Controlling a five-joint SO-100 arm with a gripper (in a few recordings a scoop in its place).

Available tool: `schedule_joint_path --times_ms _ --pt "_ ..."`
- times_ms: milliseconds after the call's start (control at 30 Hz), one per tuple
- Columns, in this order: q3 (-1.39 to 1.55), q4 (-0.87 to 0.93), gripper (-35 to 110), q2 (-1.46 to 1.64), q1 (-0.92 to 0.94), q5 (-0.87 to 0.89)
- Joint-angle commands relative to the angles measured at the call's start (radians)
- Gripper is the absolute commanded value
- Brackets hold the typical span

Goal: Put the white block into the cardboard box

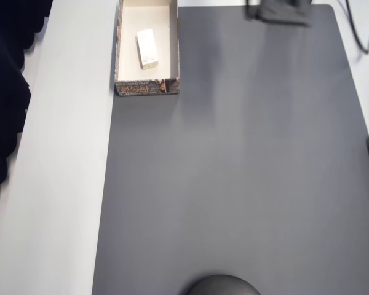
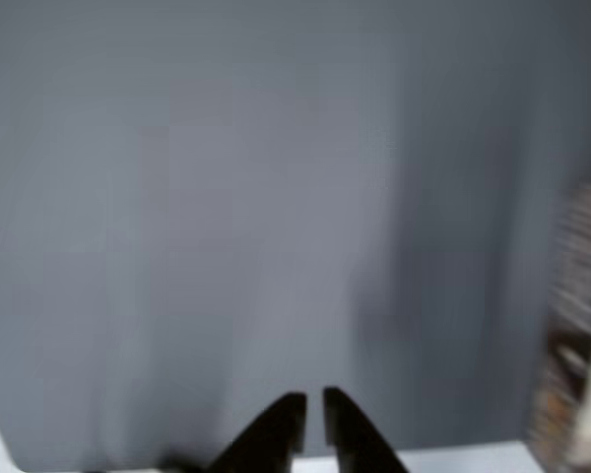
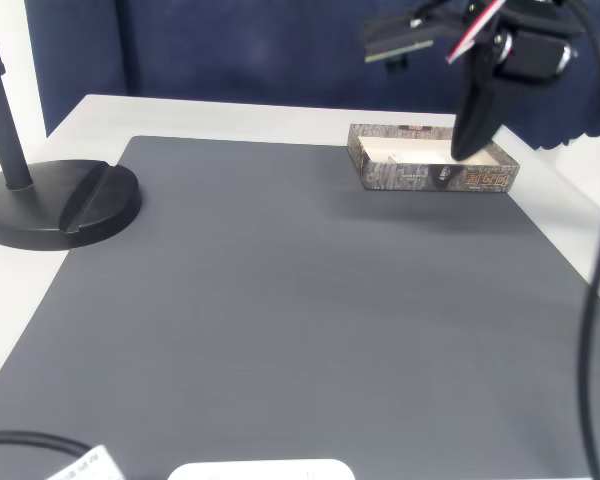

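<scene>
The white block lies inside the cardboard box, slightly askew, near the middle of its cream floor. The box stands at the far corner of the dark mat, its mottled wall facing the fixed view. My black gripper hangs high over the mat's right edge in the fixed view, well nearer the camera than the box, fingers pointing down and drawn together with nothing between them. In the wrist view the fingertips show a thin slit over bare mat, with the box's wall blurred at the right edge. In the overhead view the arm is a dark blur right of the box.
A dark grey mat covers most of the white table. A black round stand base sits on the mat's left side in the fixed view. A black cable hangs down at the right.
</scene>
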Motion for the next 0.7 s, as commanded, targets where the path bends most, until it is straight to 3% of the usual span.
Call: schedule_joint_path --times_ms 0,300,667 --pt "0.077 -0.034 -2 0.156 -0.179 -0.137" --pt "0.314 -0.061 -2 0.460 -0.416 -0.334" --pt "0.678 -0.156 -2 0.864 -0.486 -0.350"
